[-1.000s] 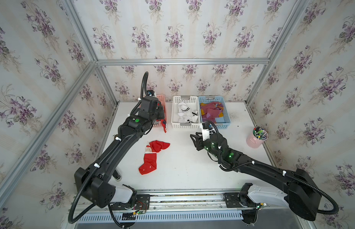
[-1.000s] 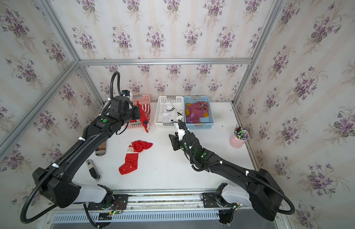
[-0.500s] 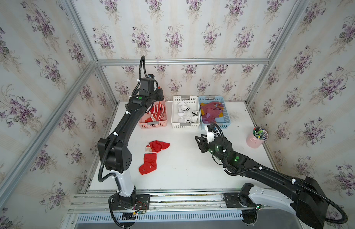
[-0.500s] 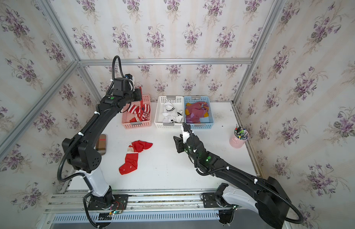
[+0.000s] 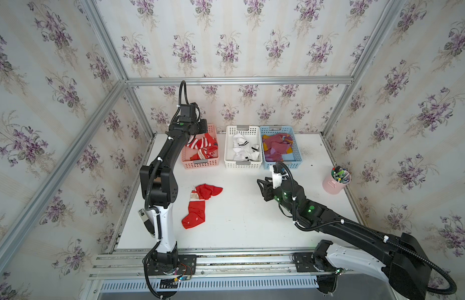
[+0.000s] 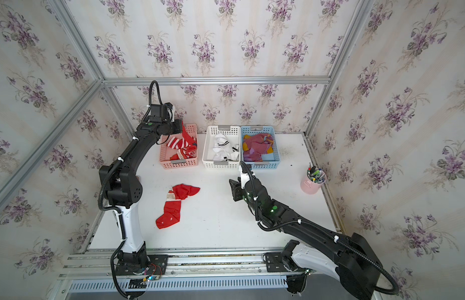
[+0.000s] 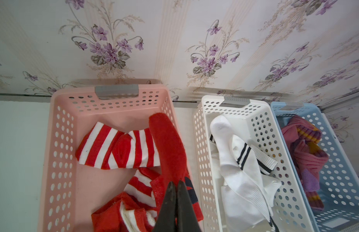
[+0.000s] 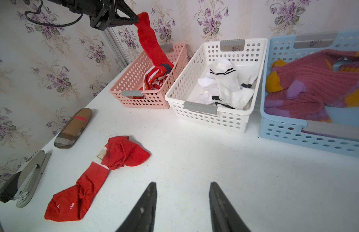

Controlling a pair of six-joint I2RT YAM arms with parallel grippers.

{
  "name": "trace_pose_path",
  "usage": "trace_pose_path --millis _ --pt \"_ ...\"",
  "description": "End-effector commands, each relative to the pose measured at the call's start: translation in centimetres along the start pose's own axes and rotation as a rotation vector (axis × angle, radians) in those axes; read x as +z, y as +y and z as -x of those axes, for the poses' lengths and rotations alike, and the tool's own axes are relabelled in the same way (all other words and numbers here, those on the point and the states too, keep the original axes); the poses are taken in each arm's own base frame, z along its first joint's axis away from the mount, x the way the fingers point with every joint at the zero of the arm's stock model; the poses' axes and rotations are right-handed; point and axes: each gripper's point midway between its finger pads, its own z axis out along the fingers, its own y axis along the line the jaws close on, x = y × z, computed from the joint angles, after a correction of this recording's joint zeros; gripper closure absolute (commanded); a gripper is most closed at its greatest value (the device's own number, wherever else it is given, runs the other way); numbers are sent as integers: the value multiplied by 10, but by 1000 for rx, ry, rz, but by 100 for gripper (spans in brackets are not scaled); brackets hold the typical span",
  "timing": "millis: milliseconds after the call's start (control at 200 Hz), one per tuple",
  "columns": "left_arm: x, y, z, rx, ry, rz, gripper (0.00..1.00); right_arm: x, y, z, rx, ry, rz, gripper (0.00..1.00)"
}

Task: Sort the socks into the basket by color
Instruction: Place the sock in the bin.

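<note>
Since a second ago the left arm has been drawn upright from its lean across the table [image 5: 252,228]. The left gripper [image 7: 176,185] has been carried from the near end of the pink basket [image 5: 200,164] to a place above its far end, at 11 o'clock of the table; over the last half second little further travel is seen. Its fingers are clenched on a navy-patched red sock [image 8: 151,46], which is hung down into the pink basket over the red-and-white striped socks [image 7: 114,148]; whether its free end is resting on them cannot be told. With the arm raised, the pink basket is now uncovered in both top views. The brown case [image 8: 74,128] and the stapler [image 8: 24,180], at 9 o'clock of the table, are at least partly hidden behind the arm there and are shown whole only by the right wrist view. The right gripper [image 8: 182,185] is held with its fingers spread and nothing between them, low over the table at 3 o'clock of the crumpled red sock [image 5: 208,191]; it has hardly been shifted. That sock and the snowflake sock [image 5: 193,217], touching it at its 7 o'clock, are left where they were. The white socks [image 5: 241,150] in the white basket [image 5: 243,165] and the maroon socks [image 5: 275,149] in the blue basket [image 5: 282,165] are unchanged.
</note>
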Motion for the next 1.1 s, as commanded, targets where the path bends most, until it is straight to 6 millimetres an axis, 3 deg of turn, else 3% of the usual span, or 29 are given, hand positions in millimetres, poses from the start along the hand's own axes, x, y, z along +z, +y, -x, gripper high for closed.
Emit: trace_pose_path --millis 0,305,734,954,1094 --pt "1 26 3 11 -2 94 96 2 -1 4 6 -11 -13 56" --pt "21 70 -5 -27 27 120 96 11 2 2 1 5 -16 56" --pt "60 95 -30 -47 96 135 95 24 3 -3 -4 32 -25 56" --pt "65 106 -43 -79 128 180 87 26 5 -3 -4 30 -17 56" --pt "62 108 -49 -98 143 186 66 26 6 -4 -5 34 -8 56"
